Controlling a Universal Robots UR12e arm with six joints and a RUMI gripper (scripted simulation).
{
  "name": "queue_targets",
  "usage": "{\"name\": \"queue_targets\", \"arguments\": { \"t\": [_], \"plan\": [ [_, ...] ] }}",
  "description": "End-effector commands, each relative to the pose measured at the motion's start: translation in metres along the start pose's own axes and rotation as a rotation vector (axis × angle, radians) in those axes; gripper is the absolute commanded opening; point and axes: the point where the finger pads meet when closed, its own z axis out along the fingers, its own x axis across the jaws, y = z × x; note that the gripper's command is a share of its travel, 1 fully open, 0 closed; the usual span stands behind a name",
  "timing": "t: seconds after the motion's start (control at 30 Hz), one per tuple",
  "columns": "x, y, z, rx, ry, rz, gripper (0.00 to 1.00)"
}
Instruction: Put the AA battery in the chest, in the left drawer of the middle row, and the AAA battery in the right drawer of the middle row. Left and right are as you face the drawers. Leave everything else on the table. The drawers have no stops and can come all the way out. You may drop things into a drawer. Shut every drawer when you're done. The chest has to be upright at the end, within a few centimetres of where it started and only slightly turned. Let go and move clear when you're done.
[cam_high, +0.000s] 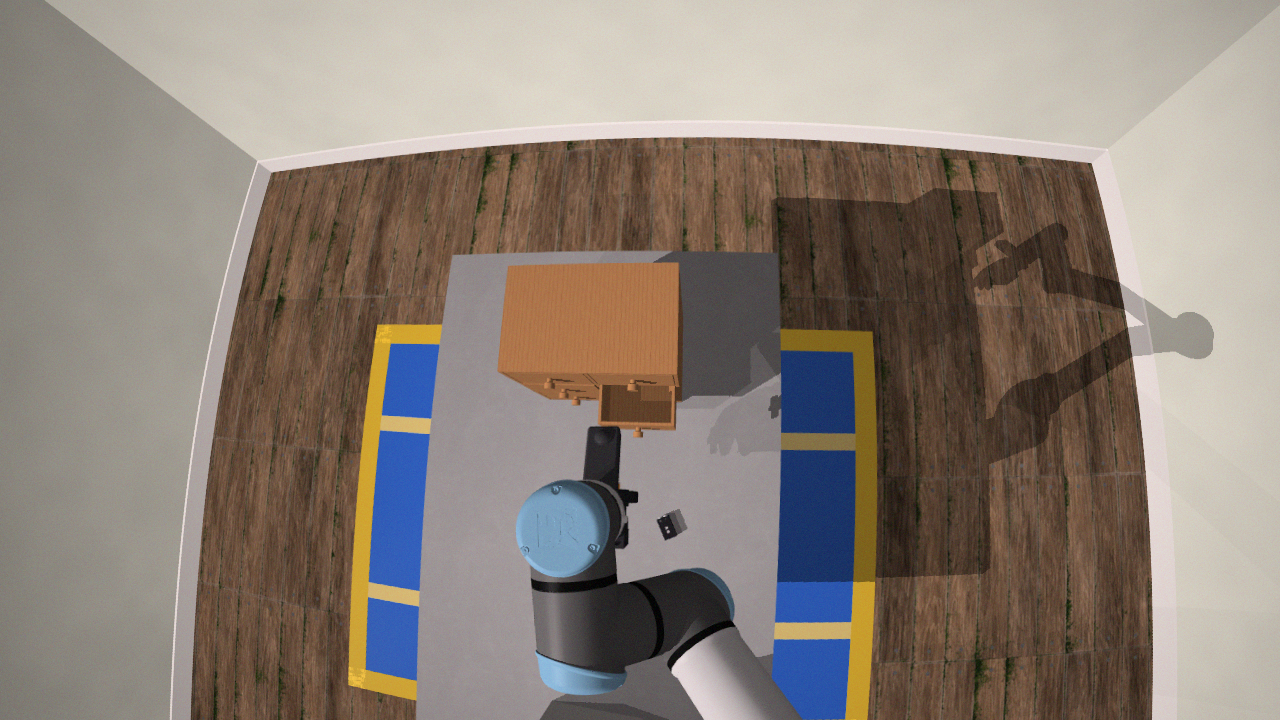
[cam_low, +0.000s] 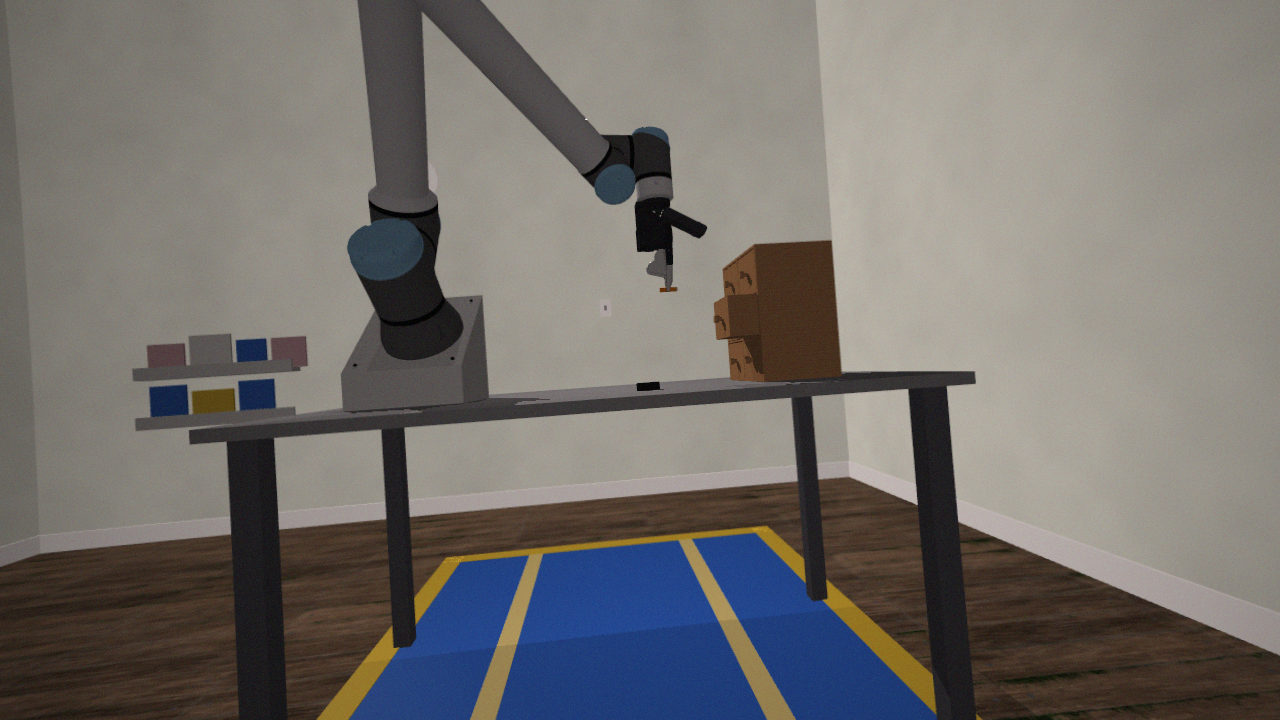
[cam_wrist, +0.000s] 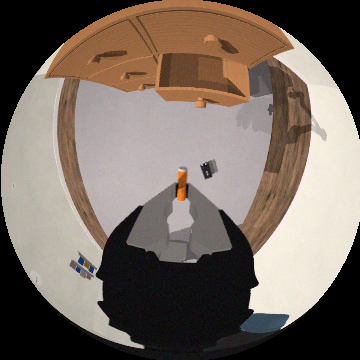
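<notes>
Tool (cam_low: 668, 287) (cam_wrist: 182, 184) clamped on orange battery (cam_low: 665, 290) (cam_wrist: 182, 184), size unconfirmed, above the surface (cam_high: 501, 501) (cam_low: 572, 399) (cam_wrist: 125, 135) before the open drawer (cam_high: 636, 424) (cam_low: 735, 317) (cam_wrist: 200, 95); a low approach could knock that stopless drawer, spilling it or shifting the chest (cam_high: 590, 317) (cam_low: 796, 313) (cam_wrist: 110, 50).
</notes>
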Motion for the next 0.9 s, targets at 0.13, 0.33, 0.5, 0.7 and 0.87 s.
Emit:
{"name": "queue_targets", "arguments": {
  "t": [0.13, 0.33, 0.5, 0.7, 0.87],
  "plan": [
    [0.0000, -0.0004, -0.0004, 0.012, 0.000, 0.000, 0.02],
    [0.0000, -0.0003, -0.0004, 0.026, 0.000, 0.000, 0.02],
    [0.0001, 0.0000, -0.0004, 0.042, 0.000, 0.000, 0.02],
    [0.0000, 0.0000, -0.0002, 0.058, 0.000, 0.000, 0.02],
    [0.0001, 0.0002, 0.0000, 0.081, 0.000, 0.000, 0.02]
  ]
}}
